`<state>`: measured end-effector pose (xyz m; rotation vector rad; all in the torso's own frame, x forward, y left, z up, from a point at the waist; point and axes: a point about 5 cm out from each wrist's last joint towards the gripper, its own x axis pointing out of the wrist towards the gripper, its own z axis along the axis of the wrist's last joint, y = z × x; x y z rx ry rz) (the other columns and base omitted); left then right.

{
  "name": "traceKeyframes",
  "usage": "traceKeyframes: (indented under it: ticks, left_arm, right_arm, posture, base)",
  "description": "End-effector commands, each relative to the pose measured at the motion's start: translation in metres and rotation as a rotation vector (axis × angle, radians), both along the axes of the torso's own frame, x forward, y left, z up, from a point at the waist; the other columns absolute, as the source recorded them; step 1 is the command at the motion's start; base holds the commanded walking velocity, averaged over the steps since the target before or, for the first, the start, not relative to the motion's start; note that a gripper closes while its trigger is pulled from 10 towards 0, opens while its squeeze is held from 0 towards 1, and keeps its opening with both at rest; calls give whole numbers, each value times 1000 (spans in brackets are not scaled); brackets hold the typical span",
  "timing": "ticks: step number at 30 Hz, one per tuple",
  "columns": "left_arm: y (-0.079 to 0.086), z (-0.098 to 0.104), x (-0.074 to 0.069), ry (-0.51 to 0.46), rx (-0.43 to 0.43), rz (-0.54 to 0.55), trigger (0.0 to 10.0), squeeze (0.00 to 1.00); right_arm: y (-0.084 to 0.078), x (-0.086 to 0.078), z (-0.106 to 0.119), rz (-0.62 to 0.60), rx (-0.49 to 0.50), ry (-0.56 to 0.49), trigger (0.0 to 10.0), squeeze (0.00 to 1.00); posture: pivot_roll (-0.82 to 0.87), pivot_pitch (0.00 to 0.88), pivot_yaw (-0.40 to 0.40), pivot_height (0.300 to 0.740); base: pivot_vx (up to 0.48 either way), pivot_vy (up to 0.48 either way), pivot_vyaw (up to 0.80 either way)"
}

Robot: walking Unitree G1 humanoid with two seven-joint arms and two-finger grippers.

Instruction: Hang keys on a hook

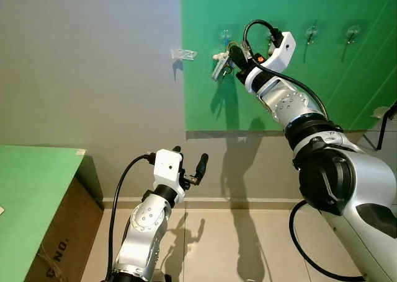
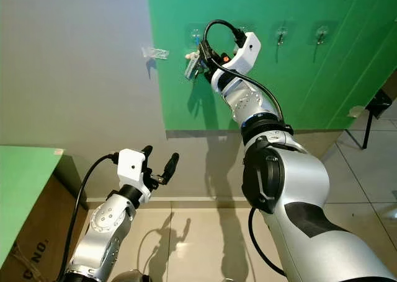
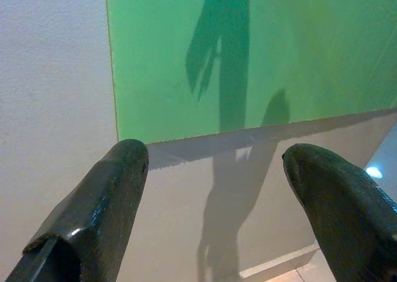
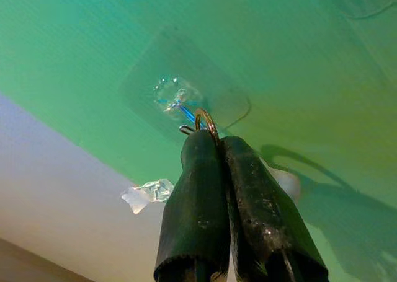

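Our keys hang from the tip of the right pincer, raised high against the green wall panel. In the right wrist view the two black fingers are pressed tight together on the key ring, whose golden loop stands up just past the fingertips. That loop sits right at the clear stick-on hook — touching it or a hair short, we cannot tell which. From the head views the bunch dangles below the ring, just under the hook, with its shadow falling on the green below.

We judge that we are at the threading step: the ring is brought up to the hook but we cannot see it seated over the prong yet. The next move calls for a small, careful lift and push toward the wall so the loop slides over the hook's tip, then a slight drop so the ring settles before we let the fingers part. The hook is only stuck on, so pressing hard could pull it loose.

More clear hooks run along the panel to the right, and a piece of clear tape sits at the panel's left edge on the grey wall. Our left pincer waits low, fingers spread wide and holding nothing. A green table stands at the far left.
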<state>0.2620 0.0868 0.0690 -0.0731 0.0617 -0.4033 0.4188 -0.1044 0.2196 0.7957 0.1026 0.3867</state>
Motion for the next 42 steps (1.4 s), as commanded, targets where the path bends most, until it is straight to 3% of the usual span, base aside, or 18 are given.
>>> traceKeyframes:
  ticks: [1, 5, 8, 9, 10, 15, 16, 25, 33, 42]
  left_arm:
    - [-2, 2, 1, 0, -5, -1, 10000, 0]
    - [-3, 2, 1, 4, -6, 0, 10000, 0]
    - [-3, 2, 1, 5, -8, 1, 10000, 0]
    - [-3, 2, 1, 6, -8, 2, 10000, 0]
    - [-3, 2, 1, 6, -8, 2, 10000, 0]
    - [-3, 1, 2, 6, -6, 3, 10000, 0]
    - [-3, 1, 2, 6, -5, 4, 10000, 0]
    - [-3, 2, 4, 4, 1, 1, 10000, 0]
    - [-4, 2, 5, 4, 0, -4, 10000, 0]
    - [-5, 2, 5, 4, -3, -5, 10000, 0]
  right_arm:
    - [-6, 1, -2, -28, 21, 30, 0, 0]
    - [-7, 0, -6, -38, 44, 55, 0, 0]
    - [-6, -1, -11, -43, 8, 87, 0, 0]
    - [-5, -1, -14, -38, 0, 105, 6196, 0]
    - [-4, -2, -15, -27, -6, 114, 10000, 0]
    - [0, -4, -21, -13, -64, 126, 10000, 0]
    - [0, -4, -23, -19, -67, 138, 10000, 1000]
    - [-5, -4, -29, -56, -94, 182, 10000, 1000]
    - [-9, -3, -25, -76, -166, 140, 10000, 1000]
    - [-7, -2, -22, -75, -160, 121, 10000, 1000]
  posture:
    - [-9, 0, -23, 740]
    - [-9, 0, -24, 740]
    - [-9, 0, -24, 740]
    - [-9, 0, -24, 740]
    - [-9, 0, -25, 740]
    - [-9, 0, -25, 740]
    - [-9, 0, -25, 740]
    - [-15, 0, -22, 740]
    - [-20, 0, -24, 740]
    - [-21, 0, -24, 740]
  base:
    - [0, 0, 0]
    - [0, 0, 0]
    - [0, 0, 0]
    - [0, 0, 0]
    - [0, 0, 0]
    - [0, 0, 0]
    - [0, 0, 0]
    - [0, 0, 0]
    - [0, 0, 0]
    - [0, 0, 0]
